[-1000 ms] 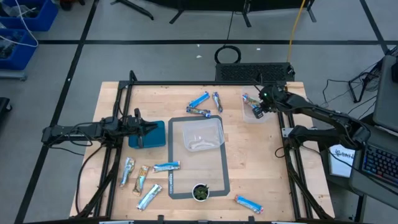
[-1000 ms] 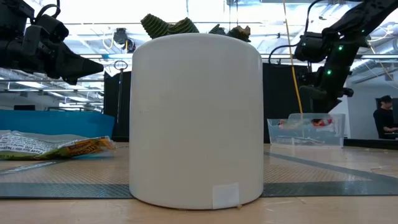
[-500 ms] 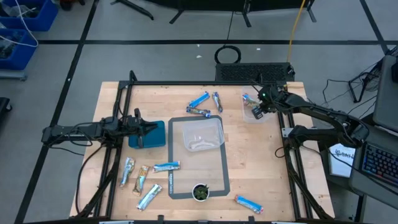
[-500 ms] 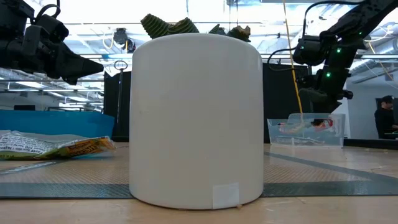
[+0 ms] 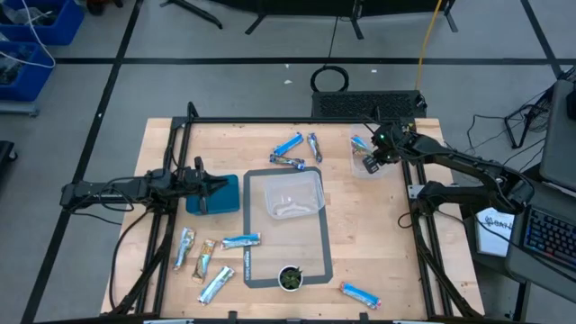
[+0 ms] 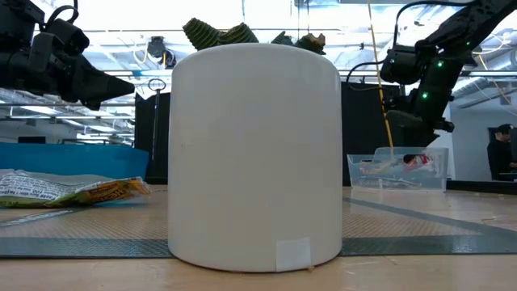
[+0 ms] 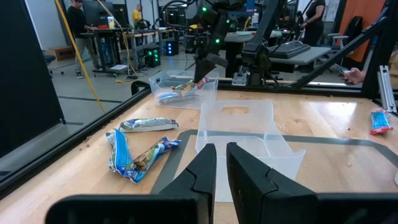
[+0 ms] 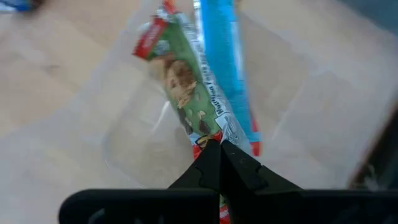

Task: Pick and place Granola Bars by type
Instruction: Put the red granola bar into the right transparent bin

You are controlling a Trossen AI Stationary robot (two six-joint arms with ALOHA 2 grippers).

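Observation:
My right gripper (image 5: pixel 368 165) hangs shut over a small clear bin (image 5: pixel 354 164) at the table's far right. A green-and-red granola bar (image 8: pixel 186 93) runs from its fingertips (image 8: pixel 216 149) into the bin, beside a blue bar (image 8: pixel 221 56) that lies in it. Three bars (image 5: pixel 288 144) lie on the wood at the far middle. Several more (image 5: pixel 207 256) lie near left, and one (image 5: pixel 360 292) lies near right. My left gripper (image 5: pixel 214 185) waits level over a blue tray (image 5: pixel 230 196), its fingers (image 7: pixel 221 163) a narrow gap apart with nothing between them. My right gripper has the green-and-red bar by its near end (image 8: pixel 210 138), pinched between the two shut fingertips, which cover the exact spot. The fingers slant down from the table's right and lie along the bar. The bar points away from them into the bin.
A larger clear bin (image 5: pixel 288 191) stands on a dark-rimmed mat (image 5: pixel 256 270) at the table's middle. A white pot with a green plant (image 5: pixel 290 277) stands at the mat's near edge and fills the low view (image 6: pixel 254 153). A person (image 6: pixel 501 149) sits beyond the table.
My right gripper has tipped a little at the wrist over the small clear bin and has stayed shut. The bar end in the bin has shifted slightly with it.

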